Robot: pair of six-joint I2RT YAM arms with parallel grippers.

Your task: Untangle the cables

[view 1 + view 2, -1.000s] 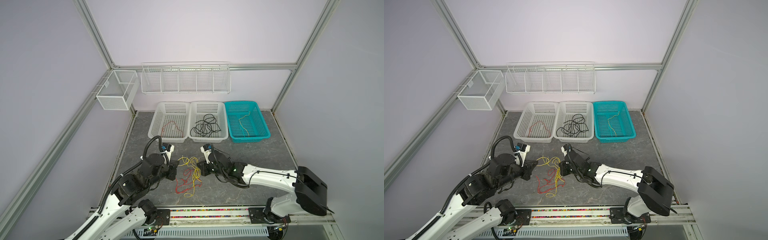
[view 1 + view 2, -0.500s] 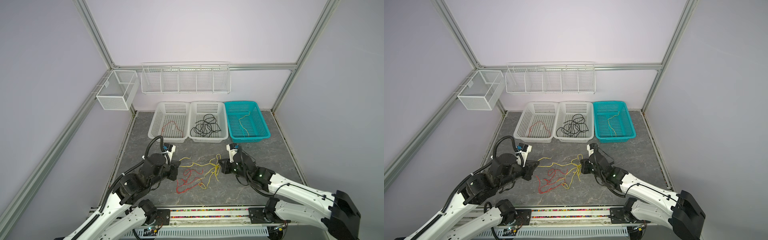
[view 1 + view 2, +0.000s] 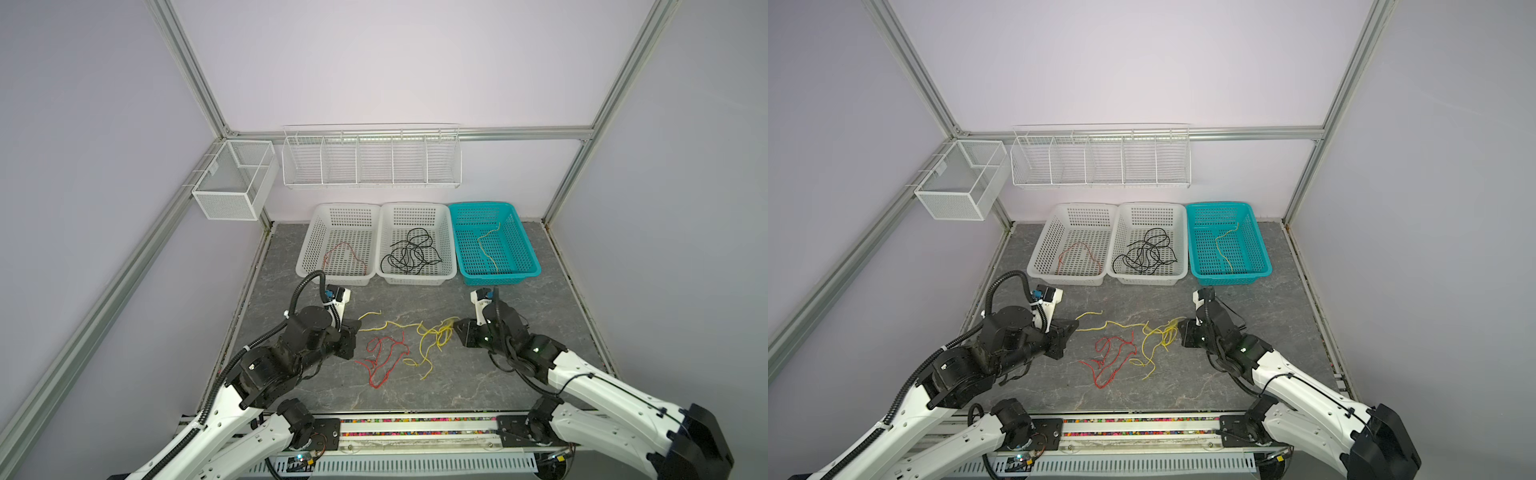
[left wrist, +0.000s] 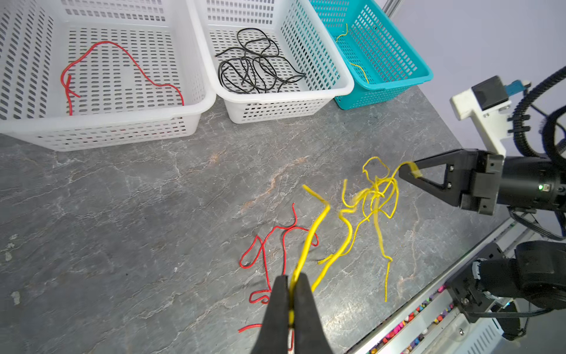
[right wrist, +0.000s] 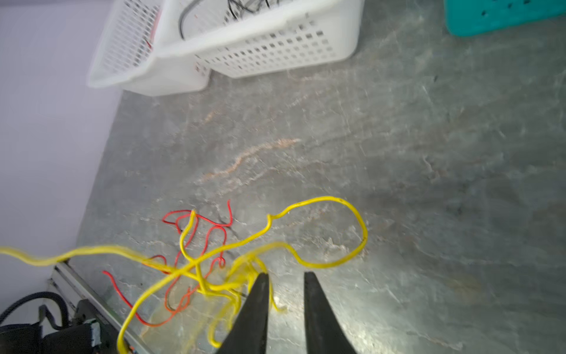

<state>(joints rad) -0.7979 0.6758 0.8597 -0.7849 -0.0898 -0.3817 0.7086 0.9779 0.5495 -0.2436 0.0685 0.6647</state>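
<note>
- now our left pincer is pressed together on the yellow cable.
- our right pincer stands spread, yellow loops just beside one tip.
- we see the red cable crossing under it, on the grey table, between both arms.

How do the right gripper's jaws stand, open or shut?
Open. The right wrist view shows the right gripper with fingers apart, bare tabletop between them; the yellow cable lies beside them, unclamped.
</note>
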